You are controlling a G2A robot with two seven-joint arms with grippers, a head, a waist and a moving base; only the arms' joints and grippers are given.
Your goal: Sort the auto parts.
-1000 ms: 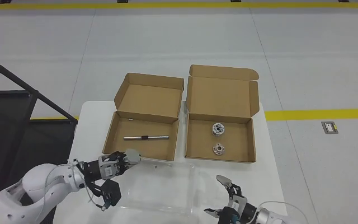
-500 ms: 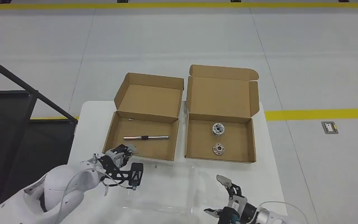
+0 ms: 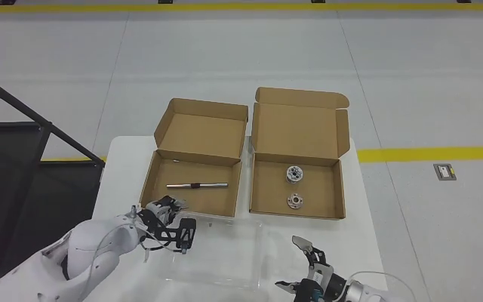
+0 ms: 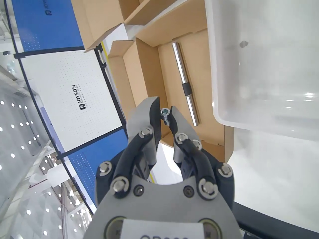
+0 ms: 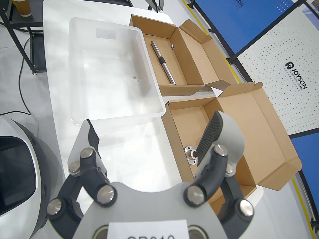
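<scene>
Steel and socket-headed, the small bolt (image 4: 165, 113) is what my left claw (image 4: 164, 118) is pinching, right at the fingertips, with its head peeking out at the tips. I am holding it at the near wall of the left cardboard box (image 3: 215, 167), toward that box's left front corner; I cannot tell whether it is already over the floor. Inside, a long metal rod (image 3: 196, 184) with a dark band is lying lengthwise, and a second small bolt (image 5: 172, 46) is resting by the far wall, so I am judging this box to be where mine belongs.

To do it well, I am planning to carry the bolt over the near wall, clear of the cardboard edge. I am aiming for bare floor beside the rod, so that the bolt is not bouncing off it. The grip is thin, so I am wanting slow travel and a release close to the floor.

Next along, the clear plastic bin (image 3: 226, 257) is sitting in front of both boxes. Further right, the right cardboard box (image 3: 321, 198) is holding two flanged metal hubs (image 3: 294, 174), one behind the other. My right claw (image 3: 296, 264) is hovering spread wide and gripping nothing, just right of the bin.
</scene>
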